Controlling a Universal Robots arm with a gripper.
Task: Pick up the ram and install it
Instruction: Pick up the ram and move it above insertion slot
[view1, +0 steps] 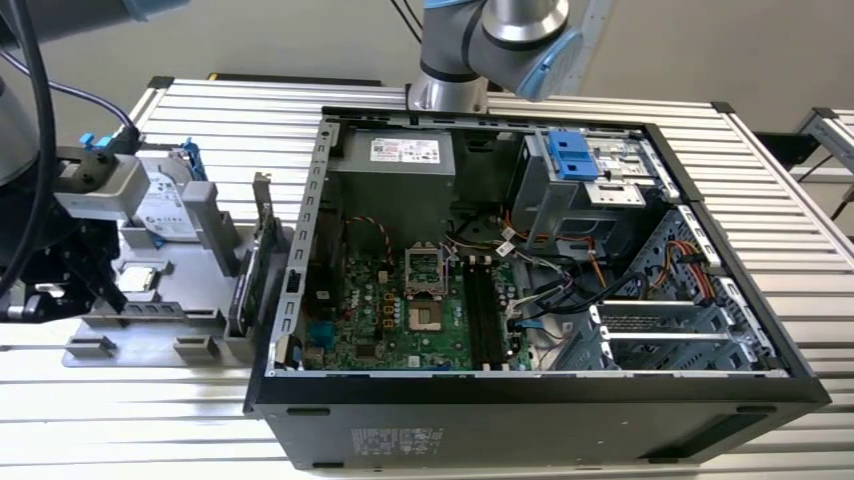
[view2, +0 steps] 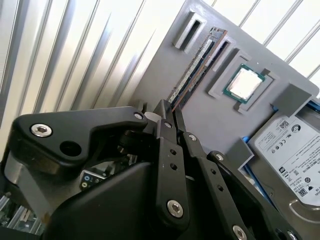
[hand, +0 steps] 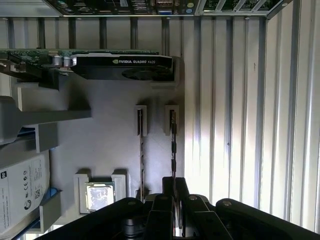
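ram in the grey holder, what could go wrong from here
1. In the first wrist view the gripper sits at one end of the ram, not at its middle. The stick might tilt and bind in its slots when lifted.
2. A second stick stands on edge in the neighbouring slots of the holder, close beside the ram. The gripper could knock it.
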